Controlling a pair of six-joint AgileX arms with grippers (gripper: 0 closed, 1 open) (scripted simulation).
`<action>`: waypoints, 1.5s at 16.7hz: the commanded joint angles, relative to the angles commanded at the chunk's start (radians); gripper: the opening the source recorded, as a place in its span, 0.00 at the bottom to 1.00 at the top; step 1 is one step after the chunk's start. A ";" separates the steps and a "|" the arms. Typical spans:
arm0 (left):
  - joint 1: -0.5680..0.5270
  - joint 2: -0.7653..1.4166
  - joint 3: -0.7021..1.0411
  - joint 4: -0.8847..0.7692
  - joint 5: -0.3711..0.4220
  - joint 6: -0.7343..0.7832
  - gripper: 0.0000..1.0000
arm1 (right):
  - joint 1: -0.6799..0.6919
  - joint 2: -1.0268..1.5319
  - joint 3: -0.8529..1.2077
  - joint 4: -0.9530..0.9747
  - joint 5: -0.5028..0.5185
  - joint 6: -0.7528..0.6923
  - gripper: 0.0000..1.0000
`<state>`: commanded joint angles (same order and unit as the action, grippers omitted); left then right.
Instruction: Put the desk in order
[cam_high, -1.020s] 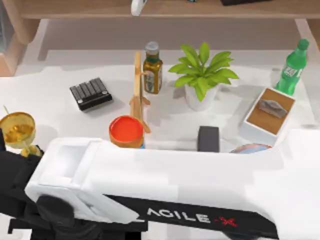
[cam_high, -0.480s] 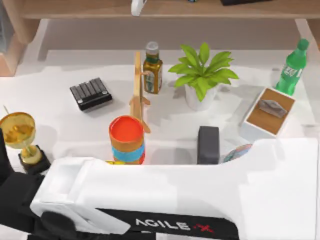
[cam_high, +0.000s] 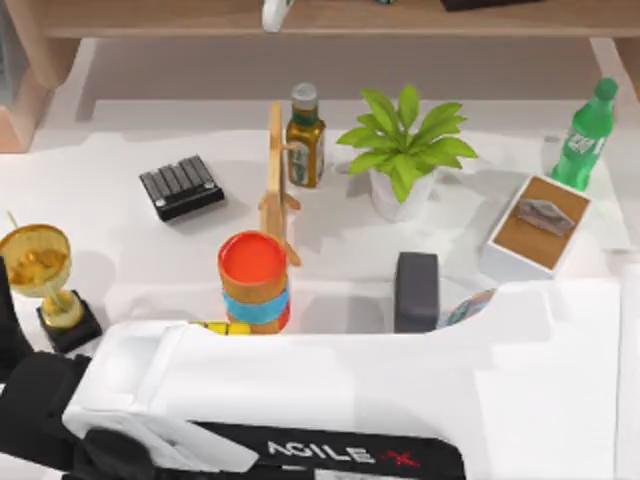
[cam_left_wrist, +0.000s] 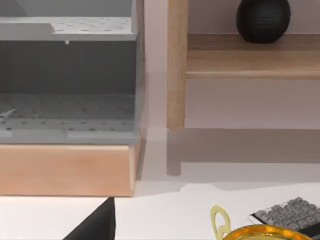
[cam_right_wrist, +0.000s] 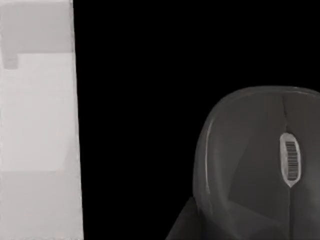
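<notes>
In the top view, the desk (cam_high: 120, 260) is being seen as the broad white surface under everything, and the potted plant (cam_high: 405, 150) is being taken as the landmark. Just left of the plant an olive-oil bottle (cam_high: 305, 135) is standing upright, with a wooden stand (cam_high: 277, 180) left of that and a black keypad (cam_high: 180, 187) farther left. Nearer the camera than the plant, an orange-topped can (cam_high: 254, 280) and a dark rectangular block are being partly hidden by a white AgileX arm (cam_high: 330, 390) lying across the lower view. A gold trophy (cam_high: 40, 270) is standing far left of the plant, a green bottle (cam_high: 587, 125) and a white box (cam_high: 537, 232) to its right. In the left wrist view, a wooden shelf (cam_left_wrist: 250, 55) bearing a black ball (cam_left_wrist: 263, 19) is being recorded, the trophy rim and keypad showing at the edge. In the right wrist view, a mouse (cam_right_wrist: 260, 165) is being shown against darkness. Neither pincer's opening can be told.
</notes>
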<state>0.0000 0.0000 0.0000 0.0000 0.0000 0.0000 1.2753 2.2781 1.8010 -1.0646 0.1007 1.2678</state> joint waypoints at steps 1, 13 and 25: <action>0.000 0.000 0.000 0.000 0.000 0.000 1.00 | 0.000 0.000 0.000 0.000 0.000 0.000 0.23; 0.000 0.000 0.000 0.000 0.000 0.000 1.00 | 0.000 0.000 0.000 0.000 0.000 0.000 1.00; 0.000 0.000 0.000 0.000 0.000 0.000 1.00 | -0.069 -0.063 -0.039 0.062 -0.013 0.001 1.00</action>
<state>0.0000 0.0000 0.0000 0.0000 0.0000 0.0000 1.2062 2.2151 1.7616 -1.0026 0.0873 1.2686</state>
